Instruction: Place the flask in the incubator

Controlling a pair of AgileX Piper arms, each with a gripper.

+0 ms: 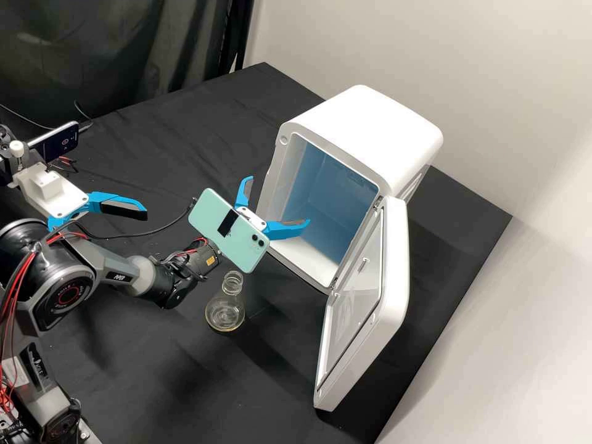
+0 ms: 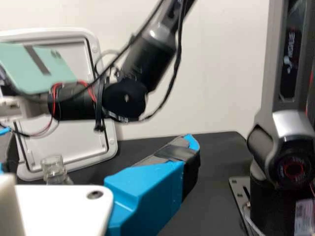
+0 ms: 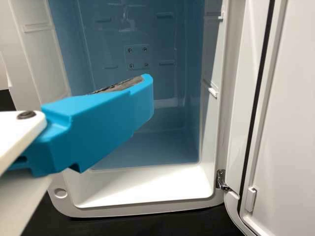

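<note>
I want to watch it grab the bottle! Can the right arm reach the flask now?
Probably yes. The flask stands free on the bench just below the right gripper, which is open at the incubator mouth. Nothing lies between them; it would need to dip down.

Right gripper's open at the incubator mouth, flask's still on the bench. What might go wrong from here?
1. The flask stands upright beneath the right arm's wrist; coming down for it, the right gripper or the phone mounted there could tip it.
2. It is clear glass with a narrow neck, so an off-centre grasp may slip.
3. The door of the incubator hangs open beside the flask; a wide swing might clip it.
</note>
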